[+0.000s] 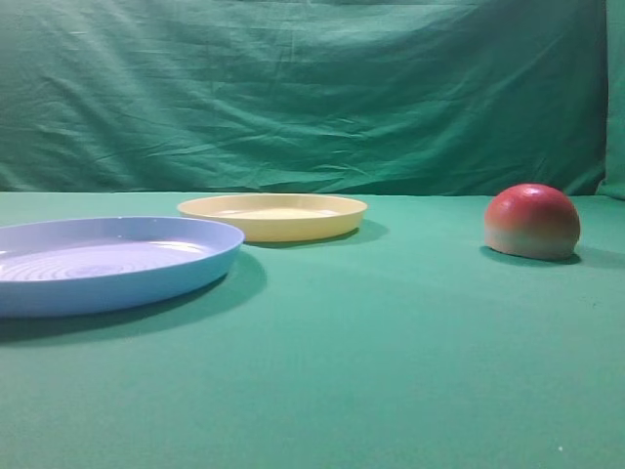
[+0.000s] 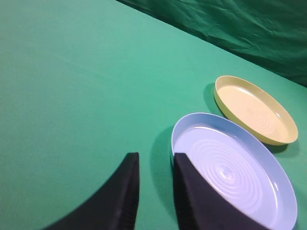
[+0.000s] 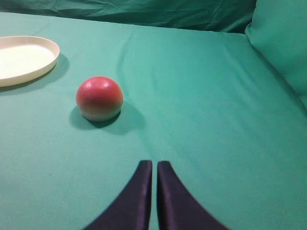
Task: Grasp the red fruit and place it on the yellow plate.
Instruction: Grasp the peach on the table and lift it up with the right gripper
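The red fruit [image 1: 531,221] sits dome up on the green cloth at the right. In the right wrist view the red fruit [image 3: 99,98] lies ahead and to the left of my right gripper [image 3: 154,164], which is shut with nothing in it and well apart from the fruit. The pale yellow plate [image 1: 273,215] stands empty at mid-table, and the right wrist view catches the yellow plate [image 3: 24,60] at its far left. My left gripper [image 2: 156,158] is open and empty, its right finger over the near rim of a blue plate. Neither gripper shows in the exterior view.
A larger light-blue plate [image 1: 107,259] with concentric ridges lies at the left, close beside the yellow plate [image 2: 254,109]. A green cloth backdrop [image 1: 312,88] hangs behind the table and folds up at the right [image 3: 283,43].
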Tool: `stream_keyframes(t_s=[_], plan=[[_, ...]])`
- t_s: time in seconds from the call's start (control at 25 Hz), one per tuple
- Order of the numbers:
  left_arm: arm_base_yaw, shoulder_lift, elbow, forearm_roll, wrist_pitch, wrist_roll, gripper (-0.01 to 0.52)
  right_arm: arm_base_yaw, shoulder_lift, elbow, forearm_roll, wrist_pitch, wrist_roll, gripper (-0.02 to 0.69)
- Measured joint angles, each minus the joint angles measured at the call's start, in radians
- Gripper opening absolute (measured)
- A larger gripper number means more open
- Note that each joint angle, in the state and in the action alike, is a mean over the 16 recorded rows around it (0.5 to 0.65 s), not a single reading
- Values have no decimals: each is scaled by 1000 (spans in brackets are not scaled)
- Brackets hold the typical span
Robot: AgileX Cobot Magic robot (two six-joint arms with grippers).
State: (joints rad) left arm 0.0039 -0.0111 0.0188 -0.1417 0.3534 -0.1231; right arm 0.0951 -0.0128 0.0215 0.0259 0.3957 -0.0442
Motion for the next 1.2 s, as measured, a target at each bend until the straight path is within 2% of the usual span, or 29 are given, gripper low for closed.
stream_keyframes(t_s=[0.28,0.8,0.96,1.2], plan=[[0,0,0,0,0,0,157,0,0,2,27,-29,0,0],[0,0,0,0,0,0,157,0,39,-53,204,-222,-18,0],[0,0,0,0,0,0,157,0,133,-134,223,-208,-49,0],[0,0,0,0,0,0,157,0,385,-314,224,-89,-105,0]])
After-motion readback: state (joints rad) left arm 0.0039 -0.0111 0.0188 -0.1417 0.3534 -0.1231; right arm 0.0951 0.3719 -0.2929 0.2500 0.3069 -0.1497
